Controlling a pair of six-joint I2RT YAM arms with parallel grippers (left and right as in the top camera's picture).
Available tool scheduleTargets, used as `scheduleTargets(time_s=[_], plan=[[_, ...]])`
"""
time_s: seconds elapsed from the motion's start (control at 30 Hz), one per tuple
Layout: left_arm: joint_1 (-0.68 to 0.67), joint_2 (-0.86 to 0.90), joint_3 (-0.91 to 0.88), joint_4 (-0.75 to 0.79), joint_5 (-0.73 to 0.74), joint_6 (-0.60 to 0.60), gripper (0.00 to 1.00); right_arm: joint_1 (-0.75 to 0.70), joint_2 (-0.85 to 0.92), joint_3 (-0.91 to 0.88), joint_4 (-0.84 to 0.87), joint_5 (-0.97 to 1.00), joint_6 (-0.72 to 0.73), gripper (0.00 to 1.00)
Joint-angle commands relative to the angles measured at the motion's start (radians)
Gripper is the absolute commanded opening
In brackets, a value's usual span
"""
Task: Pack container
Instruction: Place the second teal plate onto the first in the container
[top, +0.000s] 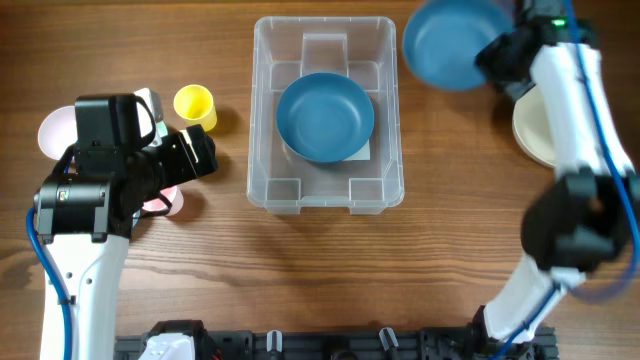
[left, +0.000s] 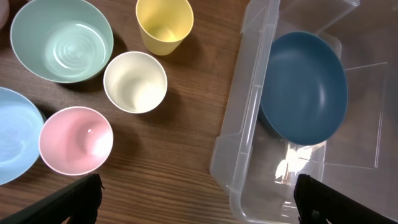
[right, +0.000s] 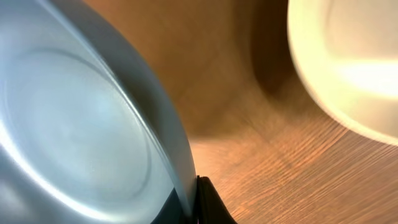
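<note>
Clamping one blue bowl (top: 452, 45), right pincer (top: 497, 60), left pincer (left: 198, 198) agape, container (top: 263, 110), one teal bowl (top: 325, 117)

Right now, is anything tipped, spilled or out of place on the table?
Nothing spilled or damaged. The dark blue bowl lies flat in the container, and the cups stand upright. Only the lighter blue bowl looks tilted, pinched at its rim by the right fingers beside the container's corner, which looks like a carry.
</note>
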Motion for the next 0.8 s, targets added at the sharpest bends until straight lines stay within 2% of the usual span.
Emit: scheduleTargets(time_s=[0.0, 0.13, 0.33, 0.6, 0.63, 0.7, 0.77], plan=[[0.005, 0.002, 0.018, 0.002, 0.008, -0.002, 1.00, 0.069, -0.205, 0.035, 0.043, 0.032, -0.124, 0.04], [0.005, 0.002, 0.018, 0.002, 0.008, -0.002, 1.00, 0.247, -0.275, 0.034, 0.032, -0.018, -0.222, 0.04], [0.005, 0.002, 0.018, 0.002, 0.008, -0.002, 1.00, 0.479, -0.159, 0.011, 0.010, -0.017, -0.223, 0.04], [0.005, 0.002, 0.018, 0.001, 0.008, -0.002, 1.00, 0.488, 0.038, 0.011, 0.030, -0.018, -0.193, 0.05], [0.005, 0.002, 0.018, 0.001, 0.008, -0.002, 1.00, 0.488, 0.045, 0.011, 0.026, -0.018, -0.193, 0.12], [0.005, 0.002, 0.018, 0.001, 0.008, -0.002, 1.00, 0.488, 0.049, 0.011, 0.026, -0.018, -0.192, 0.64], [0.005, 0.002, 0.018, 0.001, 0.008, -0.002, 1.00, 0.488, 0.048, 0.011, 0.026, -0.017, -0.192, 0.64]])
